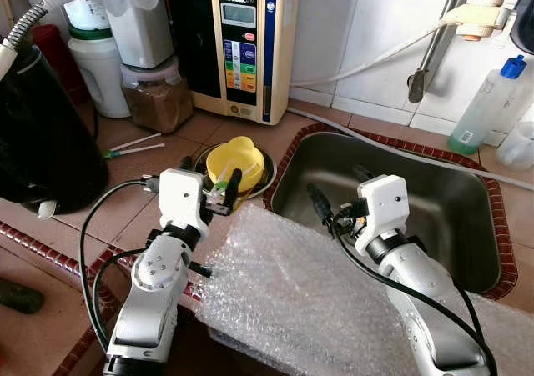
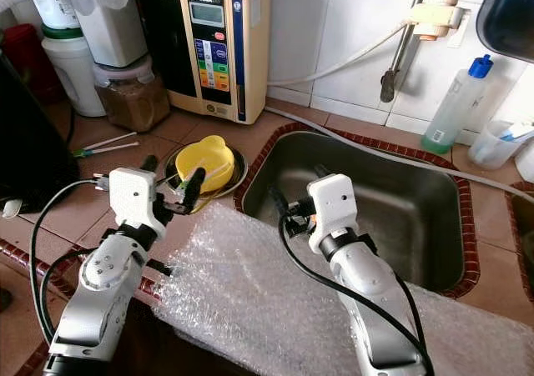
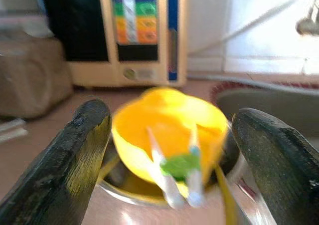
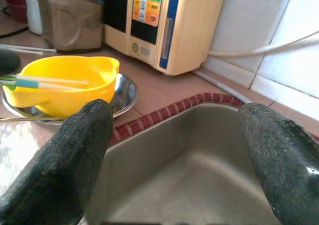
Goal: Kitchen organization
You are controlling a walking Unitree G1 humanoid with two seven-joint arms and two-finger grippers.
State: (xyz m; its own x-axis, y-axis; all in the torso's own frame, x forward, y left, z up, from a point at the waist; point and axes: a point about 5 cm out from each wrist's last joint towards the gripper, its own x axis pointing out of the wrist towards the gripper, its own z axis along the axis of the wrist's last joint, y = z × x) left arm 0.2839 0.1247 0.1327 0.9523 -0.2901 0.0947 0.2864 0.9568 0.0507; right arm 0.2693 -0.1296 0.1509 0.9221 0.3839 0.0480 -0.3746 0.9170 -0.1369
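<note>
Spanning the terracotta-tiled tabletop (image 1: pixel 242 130): a stainless steel sink (image 1: pixel 455 201) edged in red tile, a sheet of clear bubble wrap (image 1: pixel 284 288) over its near rim. Left of the sink, a yellow plastic bowl (image 1: pixel 236 161) on a round metal plate (image 1: pixel 265 182). Left pincer (image 1: pixel 210 186) spread just before the bowl; right pincer (image 1: pixel 336 194) spread above the sink's near-left corner.

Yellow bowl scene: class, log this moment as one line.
left end effector: open, at yellow bowl | right end effector: open, over sink | bowl on metal plate
</note>
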